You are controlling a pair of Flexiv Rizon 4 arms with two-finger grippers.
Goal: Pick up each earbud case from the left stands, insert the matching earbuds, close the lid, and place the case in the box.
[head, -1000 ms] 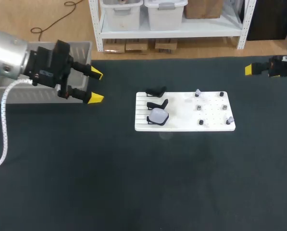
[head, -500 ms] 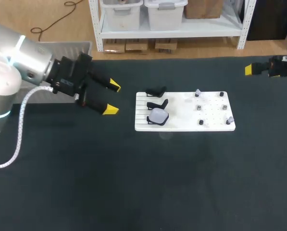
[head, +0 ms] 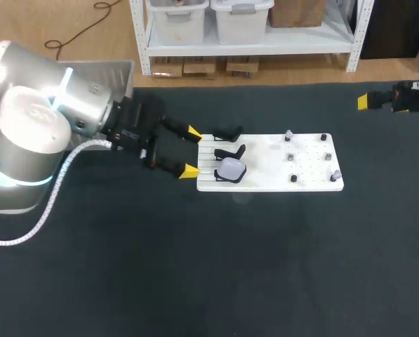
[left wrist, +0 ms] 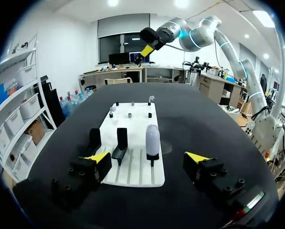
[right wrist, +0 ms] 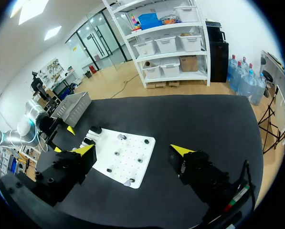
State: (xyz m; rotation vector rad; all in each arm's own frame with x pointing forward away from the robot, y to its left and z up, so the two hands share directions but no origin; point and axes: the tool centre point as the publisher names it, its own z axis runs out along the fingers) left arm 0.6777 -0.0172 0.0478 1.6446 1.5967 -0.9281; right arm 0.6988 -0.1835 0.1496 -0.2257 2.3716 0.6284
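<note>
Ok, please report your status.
Left tool open, at edge of white slotted board. Right tool open, far off. Pale rounded earbud case on black stand. Nothing blocking.

A dark table (head: 230, 267) fills the space. On it, toward the far side and a little right of the middle, lies a flat white board (head: 265, 163), long side running across. Its left part is grooved in slats; its right part is dotted with small holes.

A black stand (head: 230, 151) crowds the earbud case (head: 232, 168); its other side lies open.
</note>
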